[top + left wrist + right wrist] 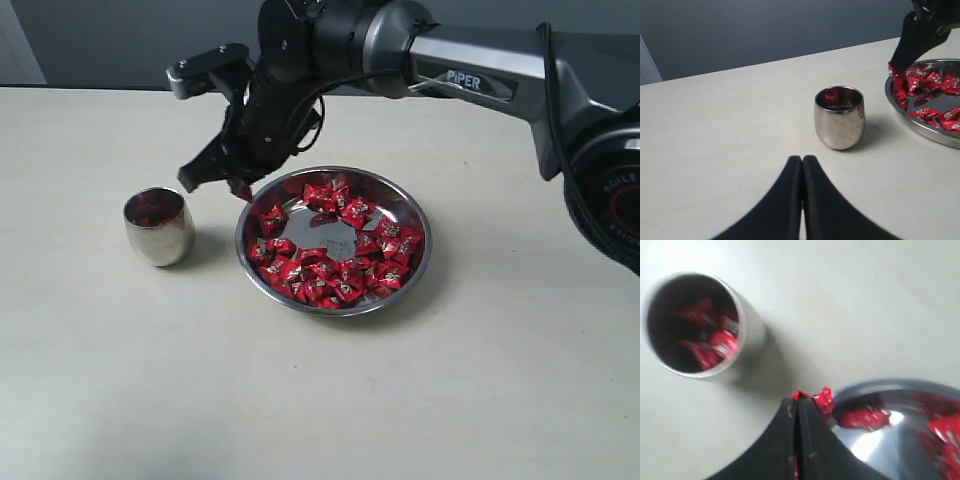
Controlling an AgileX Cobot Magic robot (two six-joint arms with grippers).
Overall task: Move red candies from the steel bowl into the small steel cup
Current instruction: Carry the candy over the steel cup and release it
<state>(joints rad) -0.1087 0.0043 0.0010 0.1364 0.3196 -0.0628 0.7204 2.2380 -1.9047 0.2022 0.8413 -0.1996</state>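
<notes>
The steel bowl (425, 240) sits mid-table, with many red candies (335, 265) lying in it. To its left stands the small steel cup (159, 227), upright, holding a few red candies (715, 345). My right gripper (240, 186) hangs just over the bowl's left rim, between bowl and cup. It is shut on one red candy (824, 399), whose wrapper sticks out past the fingertips. My left gripper (802, 159) is shut with nothing in it, well above the table, out of the exterior view.
The pale table (120, 380) carries only the bowl and the cup. A grey wall runs behind the far edge. The right arm's base (610, 200) stands at the right side.
</notes>
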